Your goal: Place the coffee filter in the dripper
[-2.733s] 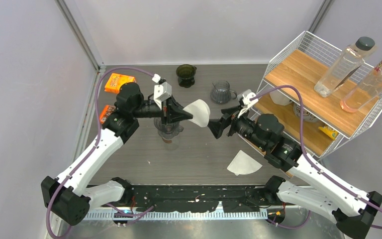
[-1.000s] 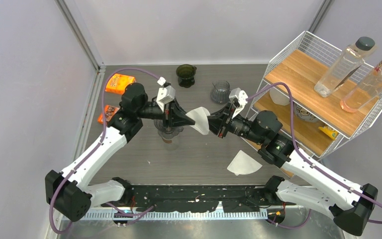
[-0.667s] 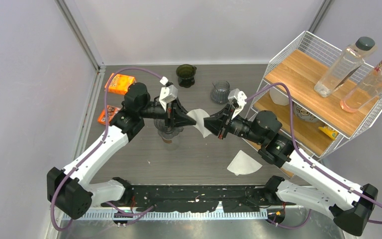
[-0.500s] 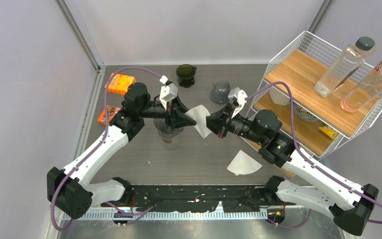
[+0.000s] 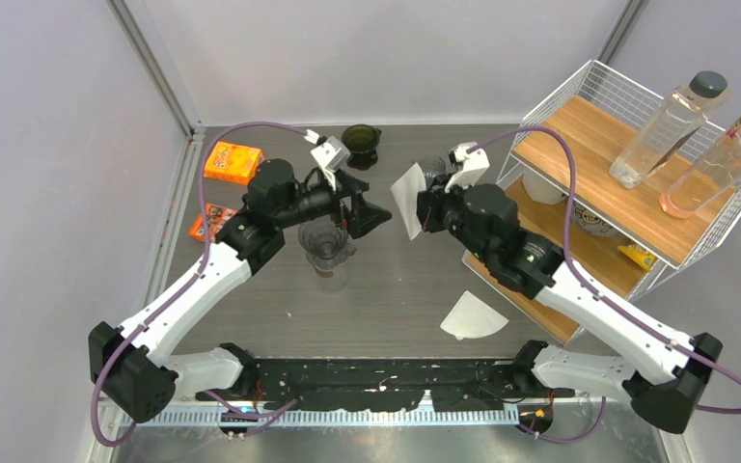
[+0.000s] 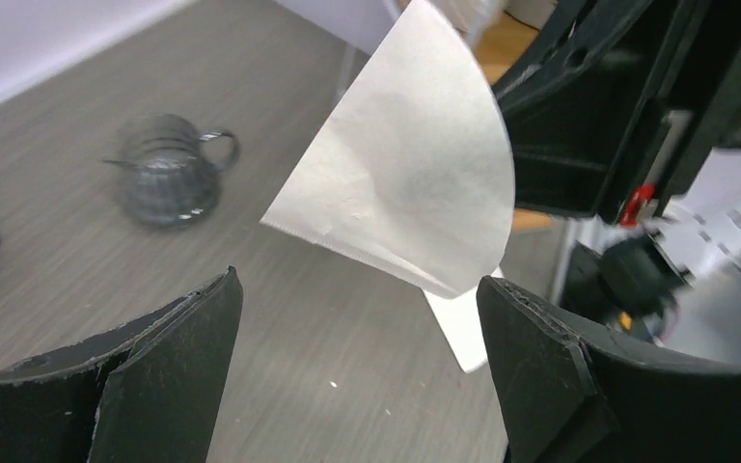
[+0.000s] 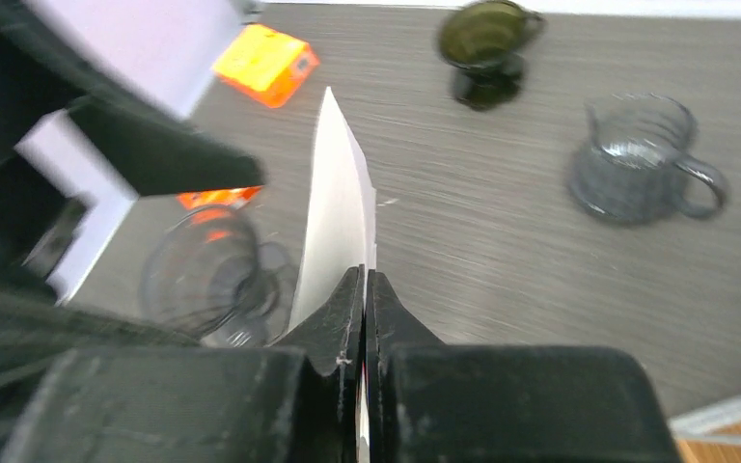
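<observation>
The wire rack (image 5: 627,183) stands well to the right of the dripper (image 5: 326,241). The right gripper (image 5: 423,210), above and to the right of the dripper, has its jaws pressed together on the edge of the coffee filter (image 5: 408,198) and holds it on edge in the air. The left gripper (image 5: 370,202), just beyond the dripper, is spread wide and stands clear of the filter. A spare filter (image 5: 473,316) lies flat, nearer than the dripper and to its right.

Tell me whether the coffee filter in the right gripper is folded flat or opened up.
Folded flat: the coffee filter shows edge-on as a thin sheet, pinched between shut fingers.
</observation>
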Tool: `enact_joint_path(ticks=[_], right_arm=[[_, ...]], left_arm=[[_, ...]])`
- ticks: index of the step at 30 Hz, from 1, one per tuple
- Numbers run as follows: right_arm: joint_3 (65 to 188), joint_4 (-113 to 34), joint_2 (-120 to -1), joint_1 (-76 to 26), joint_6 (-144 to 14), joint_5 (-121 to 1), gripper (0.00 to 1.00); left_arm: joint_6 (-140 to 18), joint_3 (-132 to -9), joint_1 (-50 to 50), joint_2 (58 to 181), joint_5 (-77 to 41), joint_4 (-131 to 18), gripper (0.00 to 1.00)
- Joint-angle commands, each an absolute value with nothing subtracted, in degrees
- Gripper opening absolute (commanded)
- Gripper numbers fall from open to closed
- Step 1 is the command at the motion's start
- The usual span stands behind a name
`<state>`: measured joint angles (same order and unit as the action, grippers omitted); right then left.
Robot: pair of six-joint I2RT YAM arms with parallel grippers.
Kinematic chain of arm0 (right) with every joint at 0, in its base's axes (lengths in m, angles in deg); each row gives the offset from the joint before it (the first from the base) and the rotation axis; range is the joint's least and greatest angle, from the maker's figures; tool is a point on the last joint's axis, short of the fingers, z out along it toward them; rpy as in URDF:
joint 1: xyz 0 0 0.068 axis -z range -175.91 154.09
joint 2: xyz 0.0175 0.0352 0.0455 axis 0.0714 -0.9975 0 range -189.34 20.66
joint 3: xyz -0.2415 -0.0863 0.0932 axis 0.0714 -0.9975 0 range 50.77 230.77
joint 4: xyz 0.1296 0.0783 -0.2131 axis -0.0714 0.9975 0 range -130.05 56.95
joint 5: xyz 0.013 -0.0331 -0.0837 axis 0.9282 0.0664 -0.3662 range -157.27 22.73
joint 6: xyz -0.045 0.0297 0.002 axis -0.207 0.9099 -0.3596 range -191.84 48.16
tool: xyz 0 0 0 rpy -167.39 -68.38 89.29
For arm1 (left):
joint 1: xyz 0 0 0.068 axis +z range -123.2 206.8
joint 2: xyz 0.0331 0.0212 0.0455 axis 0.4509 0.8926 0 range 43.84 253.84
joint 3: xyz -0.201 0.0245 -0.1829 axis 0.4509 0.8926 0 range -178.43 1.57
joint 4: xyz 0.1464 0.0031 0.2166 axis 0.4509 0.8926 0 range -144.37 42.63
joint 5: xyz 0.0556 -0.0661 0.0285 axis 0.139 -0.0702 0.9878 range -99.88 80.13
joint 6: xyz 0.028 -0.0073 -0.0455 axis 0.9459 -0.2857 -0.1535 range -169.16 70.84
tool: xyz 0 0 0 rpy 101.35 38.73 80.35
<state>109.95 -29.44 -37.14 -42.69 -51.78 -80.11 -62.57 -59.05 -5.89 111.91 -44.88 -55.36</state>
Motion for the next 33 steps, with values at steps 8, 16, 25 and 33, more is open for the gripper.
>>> enact_joint_path(ticks=[8,16,25,33], right_arm=[[121.36,-13.31,-45.82,-42.80,-31.60,-102.57,0.05],[122.30,-13.28,-47.21,-42.79,-29.09,-101.01,0.05],[122.21,-13.81,-47.41,-42.80,-27.97,-100.01,0.05],[121.42,-14.76,-47.11,-42.77,-27.66,-98.16,0.05]], left_arm=[[-64.83,-64.49,-15.12,116.10,-19.99,-53.92,0.99],[-67.09,-63.36,-18.97,118.38,-16.12,-56.54,0.99],[-68.00,-59.15,-20.44,116.70,-12.60,-60.80,1.00],[-69.71,-59.05,-22.39,117.30,0.58,-60.57,1.00]])
